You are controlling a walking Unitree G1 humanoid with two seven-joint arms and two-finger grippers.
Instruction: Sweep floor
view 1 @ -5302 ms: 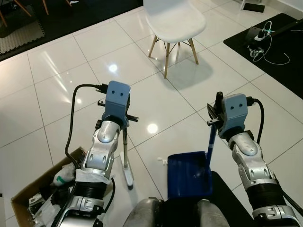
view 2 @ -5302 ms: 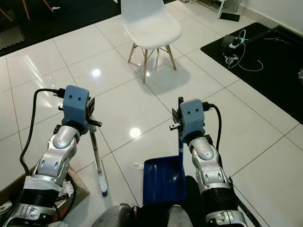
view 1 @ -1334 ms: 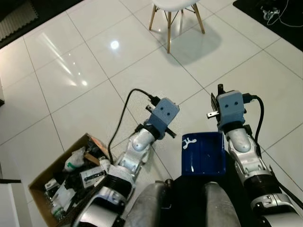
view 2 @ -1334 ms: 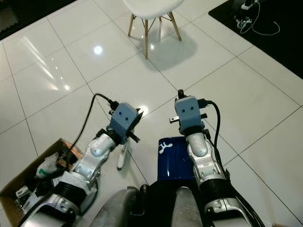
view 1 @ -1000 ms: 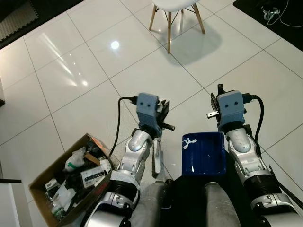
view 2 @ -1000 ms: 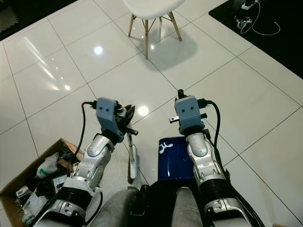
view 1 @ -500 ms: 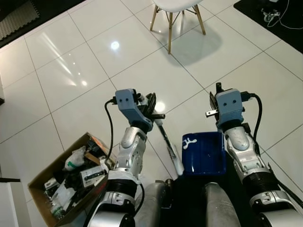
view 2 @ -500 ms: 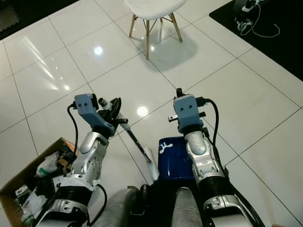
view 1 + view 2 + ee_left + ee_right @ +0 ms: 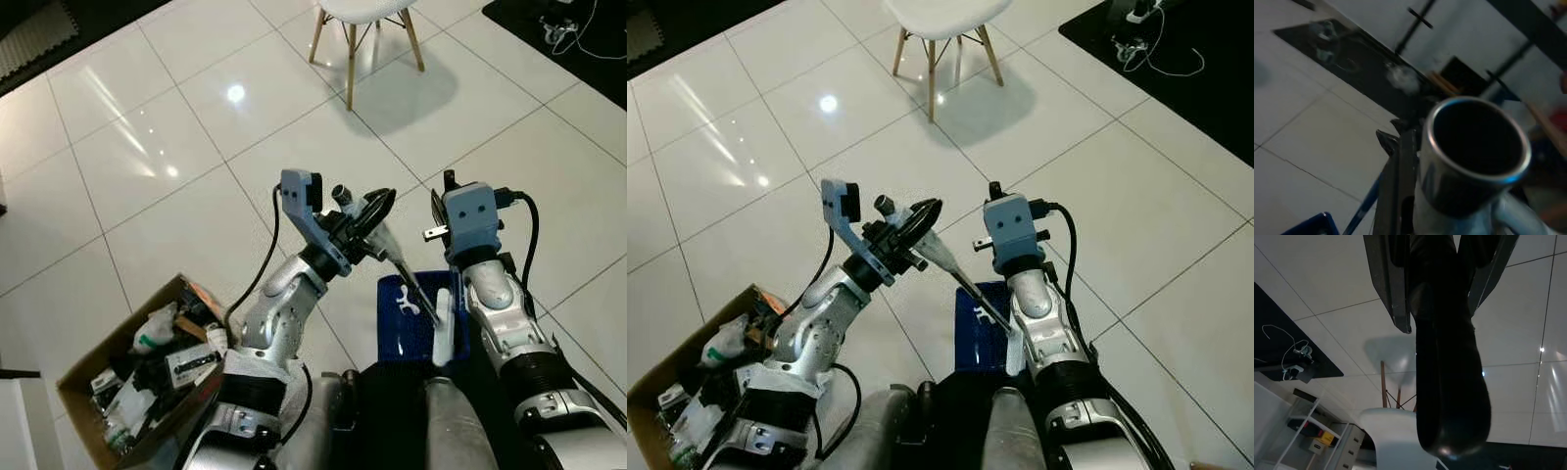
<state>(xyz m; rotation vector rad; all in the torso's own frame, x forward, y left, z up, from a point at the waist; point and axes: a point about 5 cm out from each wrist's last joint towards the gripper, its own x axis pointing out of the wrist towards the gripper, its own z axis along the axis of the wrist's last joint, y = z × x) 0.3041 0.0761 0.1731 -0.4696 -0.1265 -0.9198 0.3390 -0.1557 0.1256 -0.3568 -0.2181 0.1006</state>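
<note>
While the left gripper (image 9: 367, 211) is clamped around the broom handle (image 9: 392, 253), the brush head (image 9: 443, 328) is hung over the blue dustpan (image 9: 404, 325) near the robot's legs. The dustpan's upright black handle (image 9: 1447, 347) is gripped by the closed right gripper (image 9: 1442, 281).

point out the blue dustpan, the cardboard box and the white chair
blue dustpan (image 9: 404, 338): left eye view, on its blue tray.
cardboard box (image 9: 201, 399): left eye view, on its near wall.
white chair (image 9: 933, 12): right eye view, on its seat.
</note>
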